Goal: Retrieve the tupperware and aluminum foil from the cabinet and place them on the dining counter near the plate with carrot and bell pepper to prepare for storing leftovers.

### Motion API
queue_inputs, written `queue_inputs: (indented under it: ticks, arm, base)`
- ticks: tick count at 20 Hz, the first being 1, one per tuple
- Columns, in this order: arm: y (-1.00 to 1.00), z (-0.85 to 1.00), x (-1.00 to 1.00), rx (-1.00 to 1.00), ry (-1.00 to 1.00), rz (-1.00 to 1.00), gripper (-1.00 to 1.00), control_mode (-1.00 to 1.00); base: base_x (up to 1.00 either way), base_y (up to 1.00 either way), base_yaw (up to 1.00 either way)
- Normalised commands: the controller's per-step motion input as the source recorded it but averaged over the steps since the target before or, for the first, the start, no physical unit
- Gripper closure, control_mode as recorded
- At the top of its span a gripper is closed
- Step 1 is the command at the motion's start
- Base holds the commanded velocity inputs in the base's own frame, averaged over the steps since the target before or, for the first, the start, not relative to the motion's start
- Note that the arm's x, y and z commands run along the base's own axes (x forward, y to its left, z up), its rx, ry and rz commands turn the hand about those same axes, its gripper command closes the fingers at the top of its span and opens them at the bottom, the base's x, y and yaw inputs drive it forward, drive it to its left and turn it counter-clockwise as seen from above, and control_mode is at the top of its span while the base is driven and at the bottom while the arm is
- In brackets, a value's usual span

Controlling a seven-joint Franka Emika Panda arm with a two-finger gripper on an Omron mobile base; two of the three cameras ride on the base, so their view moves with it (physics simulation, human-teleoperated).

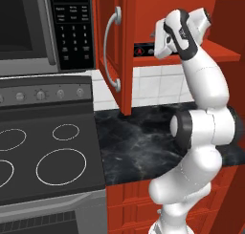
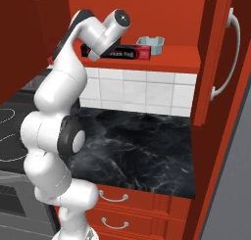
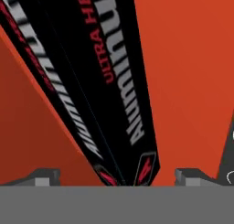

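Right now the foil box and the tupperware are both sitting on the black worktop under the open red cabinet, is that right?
Not quite. The aluminum foil and the tupperware both sit on the shelf inside the open red cabinet, not on the black worktop below it. The right base view shows this.

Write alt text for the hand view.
A black aluminum foil box with white and red lettering runs diagonally across the red cabinet interior. The open jaws straddle its near end, one dark fingertip on either side, not touching it.
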Motion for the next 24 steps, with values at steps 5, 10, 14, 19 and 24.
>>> queue_inputs:
  ticks: [5, 10, 14, 19, 24]
  arm:
    - [0.00, 0.00, 0.27, 0.00, 0.14, 0.02, -1.00, -1.00]
    - [-0.01, 0.00, 0.20, 0.00, 0.14, 0.03, -1.00, -1.00]
    - [-0.08, -0.03, 0.11, 0.00, 0.07, 0.02, -1.00, -1.00]
    - [-0.05, -0.28, 0.05, 0.00, 0.02, 0.03, -1.00, -1.00]
    - [-0.05, -0.40, 0.05, -0.02, 0.01, 0.05, -1.00, -1.00]
  base:
    - [0.00, 0.00, 0.00]
    - [0.00, 0.00, 0.00]
    - [0.00, 0.00, 0.00]
    - [0.00, 0.00, 0.00]
    - [0.00, 0.00, 0.00]
